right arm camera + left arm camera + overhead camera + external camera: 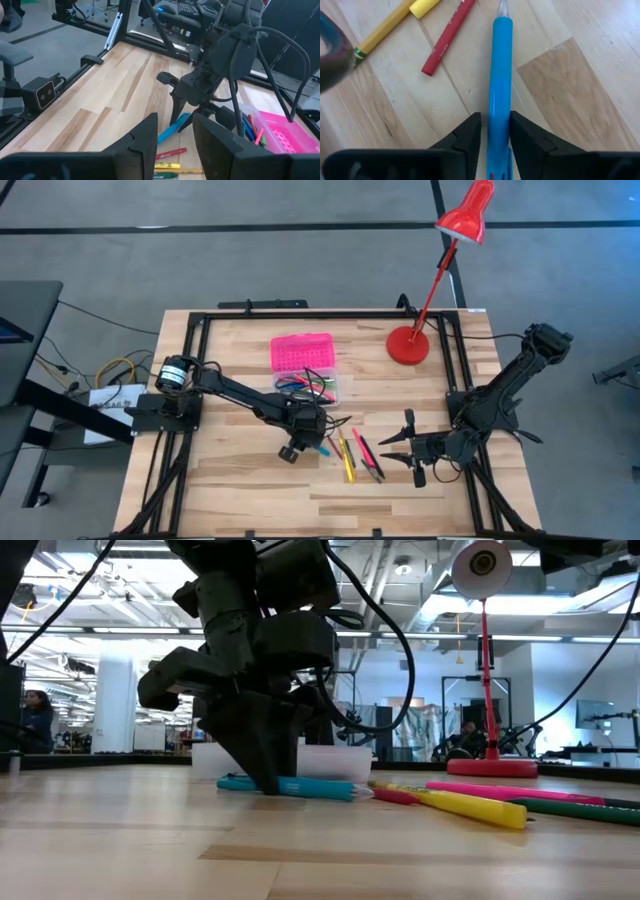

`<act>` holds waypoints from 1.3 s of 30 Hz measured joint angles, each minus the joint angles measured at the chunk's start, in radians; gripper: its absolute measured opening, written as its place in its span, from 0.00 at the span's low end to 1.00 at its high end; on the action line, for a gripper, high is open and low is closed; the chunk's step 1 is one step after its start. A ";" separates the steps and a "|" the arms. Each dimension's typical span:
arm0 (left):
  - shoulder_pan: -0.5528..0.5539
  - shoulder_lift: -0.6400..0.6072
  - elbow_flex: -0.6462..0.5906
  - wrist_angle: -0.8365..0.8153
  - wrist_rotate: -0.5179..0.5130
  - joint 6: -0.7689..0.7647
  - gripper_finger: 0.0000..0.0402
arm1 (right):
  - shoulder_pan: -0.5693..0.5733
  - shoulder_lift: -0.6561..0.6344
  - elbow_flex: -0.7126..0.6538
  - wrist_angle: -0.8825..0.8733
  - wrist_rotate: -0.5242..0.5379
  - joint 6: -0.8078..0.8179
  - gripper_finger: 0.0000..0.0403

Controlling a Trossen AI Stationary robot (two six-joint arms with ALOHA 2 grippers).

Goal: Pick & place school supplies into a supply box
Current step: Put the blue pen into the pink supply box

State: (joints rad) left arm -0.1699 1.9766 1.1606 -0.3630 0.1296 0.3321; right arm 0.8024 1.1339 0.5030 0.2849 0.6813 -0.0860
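My left gripper (495,117) reaches down over a blue pen (500,75) on the table just in front of the supply box, and is not yet shut on it. The box has a pink lid (301,352) and a clear base (315,390) with several pens lying in it. More supplies lie flat to the right of the blue pen: a yellow marker (346,458), a pink pen (363,448) and a green one (372,468). My right gripper (175,132) waits open to the right of these, pointing at them. My left gripper has the blue pen between its two fingers near the pen's back end (499,131), away from the clear tip (502,7). The fingers (262,775) come from above, pointing down, one on each side of the barrel. The pen lies flat on the table.
A red desk lamp stands by its round base (408,345) at the far right of the table, its arm leaning out over the far edge. A red crayon (447,37) and the yellow marker (395,22) lie close to the blue pen. A black frame runs around the table.
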 joint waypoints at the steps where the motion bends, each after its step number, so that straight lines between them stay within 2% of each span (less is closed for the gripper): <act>1: 0.000 0.000 0.000 -0.002 -0.003 0.000 0.22 | 0.000 0.000 0.000 0.000 0.000 0.000 0.29; 10: -0.001 -0.014 0.001 -0.062 -0.034 0.000 0.14 | 0.000 0.000 0.000 0.000 0.000 0.000 0.29; 23: 0.000 -0.096 -0.010 -0.153 -0.059 -0.028 0.15 | 0.000 0.000 0.000 -0.009 0.000 0.009 0.29; 32: 0.000 -0.136 -0.006 -0.153 -0.157 -0.057 0.15 | 0.000 0.000 0.000 -0.010 0.000 0.009 0.29; 39: 0.014 -0.173 -0.005 -0.129 -0.331 -0.070 0.15 | 0.000 0.000 0.000 -0.009 0.000 0.009 0.29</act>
State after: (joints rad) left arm -0.1557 1.8037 1.1561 -0.4919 -0.2010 0.2622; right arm 0.8028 1.1339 0.5030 0.2755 0.6816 -0.0769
